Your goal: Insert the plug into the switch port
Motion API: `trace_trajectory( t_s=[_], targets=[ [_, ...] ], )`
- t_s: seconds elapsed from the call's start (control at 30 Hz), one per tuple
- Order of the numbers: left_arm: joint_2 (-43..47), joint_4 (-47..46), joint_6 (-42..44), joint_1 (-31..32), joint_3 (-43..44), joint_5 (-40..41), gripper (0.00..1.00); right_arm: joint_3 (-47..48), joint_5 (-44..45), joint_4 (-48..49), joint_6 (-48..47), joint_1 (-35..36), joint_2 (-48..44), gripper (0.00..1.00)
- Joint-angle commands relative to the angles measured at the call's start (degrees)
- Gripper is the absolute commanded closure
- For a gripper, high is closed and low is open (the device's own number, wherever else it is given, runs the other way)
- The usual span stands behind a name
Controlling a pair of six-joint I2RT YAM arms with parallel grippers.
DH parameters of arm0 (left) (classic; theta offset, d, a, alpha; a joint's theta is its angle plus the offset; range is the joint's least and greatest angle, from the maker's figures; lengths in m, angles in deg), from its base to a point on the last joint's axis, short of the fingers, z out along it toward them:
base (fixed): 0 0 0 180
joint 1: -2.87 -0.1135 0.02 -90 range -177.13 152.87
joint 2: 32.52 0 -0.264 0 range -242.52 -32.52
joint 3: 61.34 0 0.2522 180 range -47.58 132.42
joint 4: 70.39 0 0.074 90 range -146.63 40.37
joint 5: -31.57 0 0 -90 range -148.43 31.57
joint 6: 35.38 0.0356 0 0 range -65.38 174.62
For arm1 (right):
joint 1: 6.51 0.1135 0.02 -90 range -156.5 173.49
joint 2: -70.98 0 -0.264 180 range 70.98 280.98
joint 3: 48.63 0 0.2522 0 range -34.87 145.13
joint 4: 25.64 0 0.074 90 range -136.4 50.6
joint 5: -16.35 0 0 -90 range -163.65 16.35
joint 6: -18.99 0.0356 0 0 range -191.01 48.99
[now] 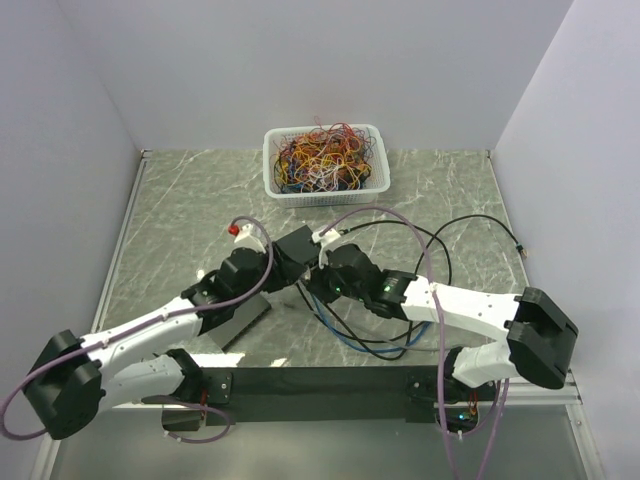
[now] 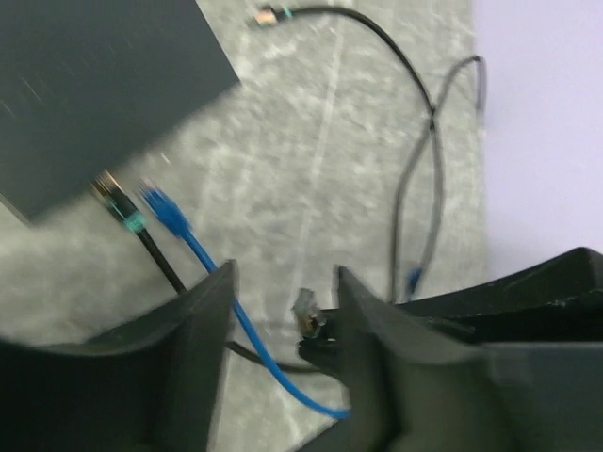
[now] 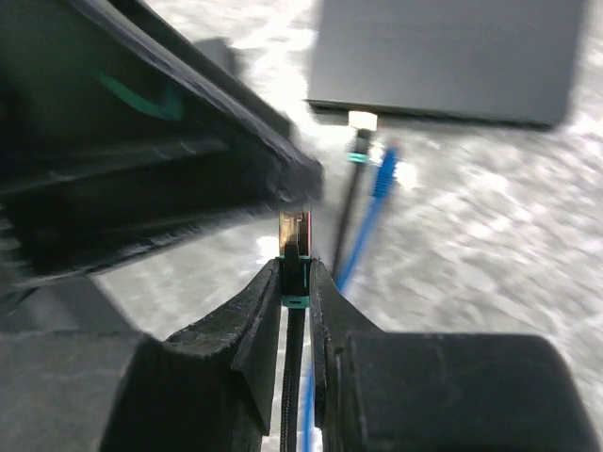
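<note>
The plug (image 3: 294, 229), a clear-tipped connector with a teal boot on a black cable, is pinched between the fingers of my right gripper (image 3: 296, 273). In the left wrist view, that plug (image 2: 309, 306) sits in the gap of my left gripper (image 2: 285, 273), whose jaws stand open and clear of it. The switch (image 3: 443, 56) is a flat dark grey box lying ahead on the table. A black cable and a blue cable lie unplugged beside the switch. From above, both grippers meet mid-table, left gripper (image 1: 295, 258) and right gripper (image 1: 326, 272). The switch (image 1: 245, 322) lies mid-table by the grippers.
A white basket (image 1: 325, 160) full of coloured wires stands at the back. A loose black cable loops across the right side and ends in a spare plug (image 1: 521, 250), also seen in the left wrist view as the spare plug (image 2: 268, 14). Blue cable (image 1: 375, 345) trails towards the near edge. Walls enclose three sides.
</note>
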Motion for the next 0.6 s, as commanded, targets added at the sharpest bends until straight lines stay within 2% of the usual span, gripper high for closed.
trace_trajectory(
  t_s=[0.0,0.07,0.2,0.33,0.57],
  targets=[
    [-3.41,0.18,5.41,-4.14,4.83,2.03,0.43,3.21,5.36,-3.41,1.23,-2.25,2.82,1.0],
    [-6.82,-2.79,7.61,-7.31,5.54,-1.39,0.41,3.48,6.58,-5.26,1.93,-4.18,5.45,1.0],
    [-14.04,-10.44,10.42,-17.76,6.68,-8.86,0.4,5.93,7.03,-7.72,2.81,-6.82,10.47,1.0],
    [-24.56,-17.56,13.32,-21.91,10.19,-14.39,0.41,9.8,8.35,-10.18,2.63,-7.96,16.96,1.0],
    [-38.99,-23.02,17.46,-25.17,20.21,-21.78,0.45,14.82,5.89,-10.63,2.2,-10.78,23.74,1.0]
  ],
)
